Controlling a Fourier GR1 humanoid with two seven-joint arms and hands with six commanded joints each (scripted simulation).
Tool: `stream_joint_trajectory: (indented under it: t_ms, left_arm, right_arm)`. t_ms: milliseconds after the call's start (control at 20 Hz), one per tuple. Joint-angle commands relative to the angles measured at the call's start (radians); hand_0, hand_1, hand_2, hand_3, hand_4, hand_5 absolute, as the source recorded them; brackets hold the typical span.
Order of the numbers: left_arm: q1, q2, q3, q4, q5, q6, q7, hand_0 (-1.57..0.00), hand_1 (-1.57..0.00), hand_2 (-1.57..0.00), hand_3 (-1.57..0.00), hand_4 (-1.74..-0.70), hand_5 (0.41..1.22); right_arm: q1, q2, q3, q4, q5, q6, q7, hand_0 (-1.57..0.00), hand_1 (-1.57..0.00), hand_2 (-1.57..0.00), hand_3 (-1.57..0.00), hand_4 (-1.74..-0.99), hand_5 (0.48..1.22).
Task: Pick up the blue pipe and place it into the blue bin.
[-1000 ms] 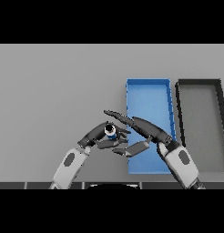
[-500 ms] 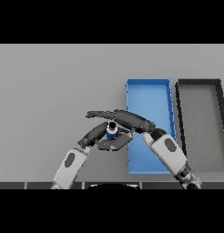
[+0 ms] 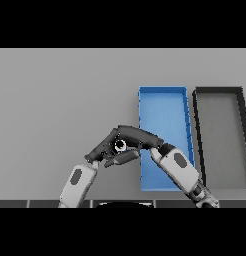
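The blue pipe (image 3: 119, 146) is held above the table just left of the blue bin (image 3: 163, 107), its open end facing up toward me; only that end shows. My left hand (image 3: 101, 150) comes in from the lower left with its fingers curled on the pipe's left side. From the lower right, my right hand (image 3: 140, 137) lies over the pipe, fingers wrapped across its top and thumb under it. Most of the pipe's body is hidden by the two hands.
A black bin (image 3: 218, 93) stands right of the blue bin, side by side with it. My right forearm (image 3: 177, 167) crosses the blue bin's near right part. Bare grey table (image 3: 60, 100) stretches to the left and far side.
My right hand has moved left from over the blue bin onto the pipe, and its straight fingers have curled round it. The left hand has kept hold of the pipe, nearly still.
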Motion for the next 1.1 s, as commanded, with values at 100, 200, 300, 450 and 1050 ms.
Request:
stream_joint_trajectory:
  t_ms: [100, 200, 300, 450, 1050]
  left_arm:
    - [-0.020, -0.008, 0.025, 0.009, -0.011, -0.019, 0.001, -1.57, -1.57, -1.57, -1.44, -1.72, 1.221]
    - [-0.009, -0.022, 0.019, -0.002, -0.024, -0.008, -0.007, -1.57, -1.57, -1.57, -1.43, -1.73, 1.221]
    - [-0.015, -0.020, 0.022, 0.002, -0.036, -0.010, -0.028, -1.57, -1.57, -1.57, -1.43, -1.73, 1.221]
    - [-0.001, -0.009, 0.017, -0.024, -0.075, 0.027, -0.063, -1.57, -1.57, -1.57, -1.45, -1.72, 1.221]
    - [0.009, 0.007, 0.040, -0.027, -0.113, -0.058, 0.069, -0.12, -0.11, -0.11, -0.10, -0.97, 0.647]
  right_arm:
    - [0.003, -0.016, 0.017, -0.013, 0.028, -0.017, -0.028, -1.48, -1.48, -1.48, -1.40, -1.692, 1.071]
    - [-0.001, -0.015, 0.024, -0.012, 0.022, -0.023, -0.048, -1.51, -1.51, -1.51, -1.46, -1.710, 1.125]
    - [0.014, -0.007, 0.033, -0.029, 0.022, -0.051, -0.043, -1.53, -1.53, -1.53, -1.50, -1.721, 1.160]
    - [0.007, 0.002, 0.027, -0.031, 0.028, -0.070, -0.048, -1.55, -1.55, -1.55, -1.54, -1.731, 1.190]
    - [0.020, 0.004, 0.039, -0.047, 0.071, -0.095, -0.014, -1.57, -1.57, -1.57, -1.57, -1.740, 1.219]
